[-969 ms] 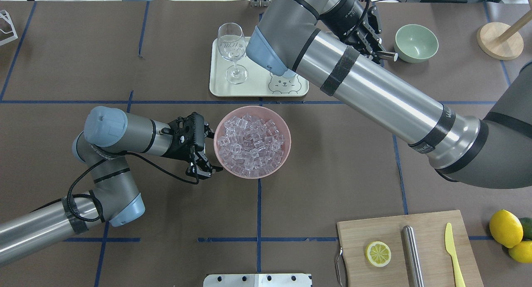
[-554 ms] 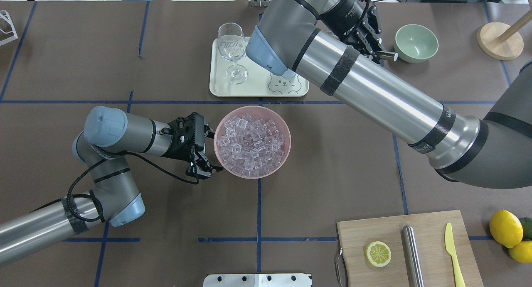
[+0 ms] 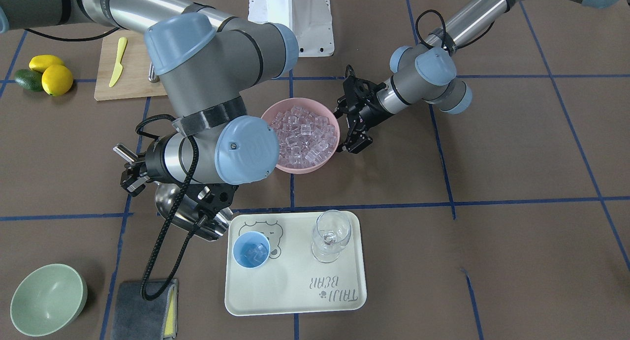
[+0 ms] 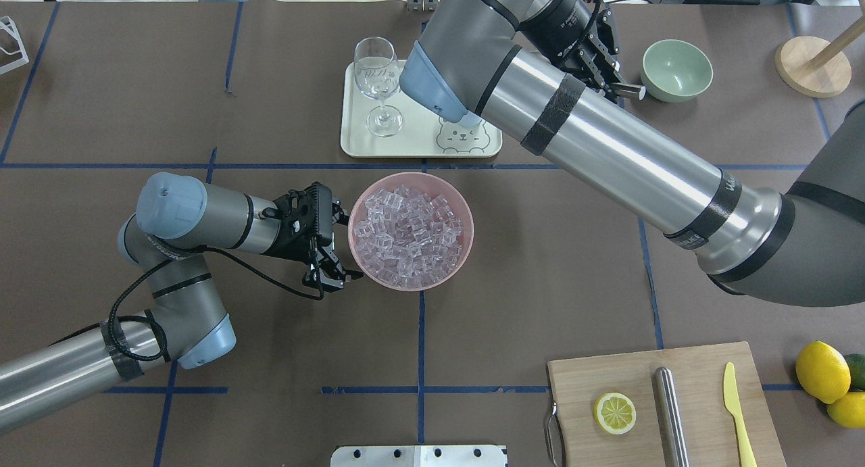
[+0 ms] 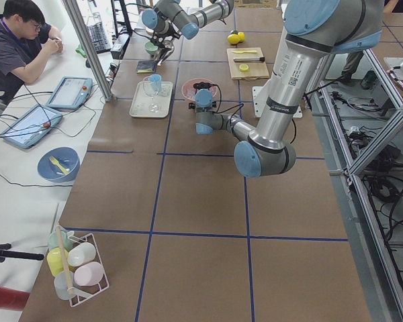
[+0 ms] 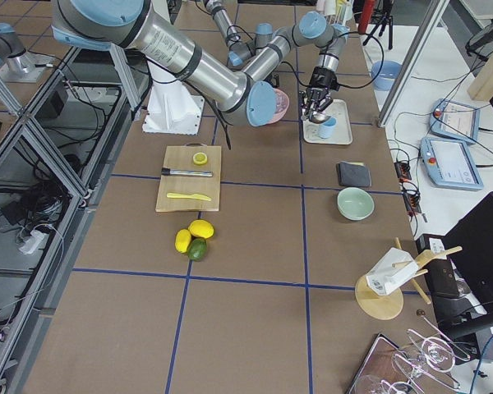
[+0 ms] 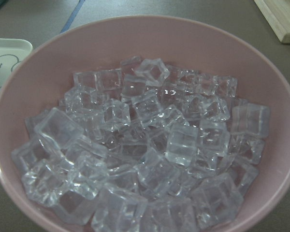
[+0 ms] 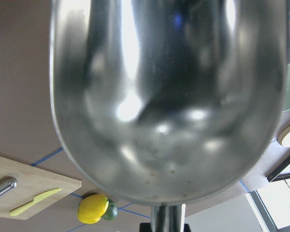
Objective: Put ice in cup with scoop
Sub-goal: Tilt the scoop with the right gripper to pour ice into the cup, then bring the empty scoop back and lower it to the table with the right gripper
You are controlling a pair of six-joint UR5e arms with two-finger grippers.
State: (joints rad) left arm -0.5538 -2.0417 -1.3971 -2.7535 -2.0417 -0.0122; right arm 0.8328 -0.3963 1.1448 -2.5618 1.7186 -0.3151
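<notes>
My right gripper (image 3: 132, 176) is shut on the thin handle of the steel scoop (image 3: 178, 210). The scoop pan hangs just left of the tray, near the light-blue cup (image 3: 251, 250). The pan looks empty in the right wrist view (image 8: 169, 96). The cup stands on the cream tray (image 3: 295, 291) and holds a few cubes; my right arm hides it in the overhead view. The ice (image 4: 409, 232) fills a pink bowl (image 4: 466, 240) and also shows in the left wrist view (image 7: 145, 154). My left gripper (image 4: 332, 276) is beside the bowl's rim, its fingers wide open and empty.
A clear stemmed glass (image 3: 332, 234) stands on the tray beside the cup. A pale green bowl (image 3: 47, 298) and a grey cloth (image 3: 142, 308) lie past the scoop. A cutting board (image 4: 696, 365) holds a lemon slice, a steel tube and a yellow knife. Lemons (image 4: 821, 372) lie beside it.
</notes>
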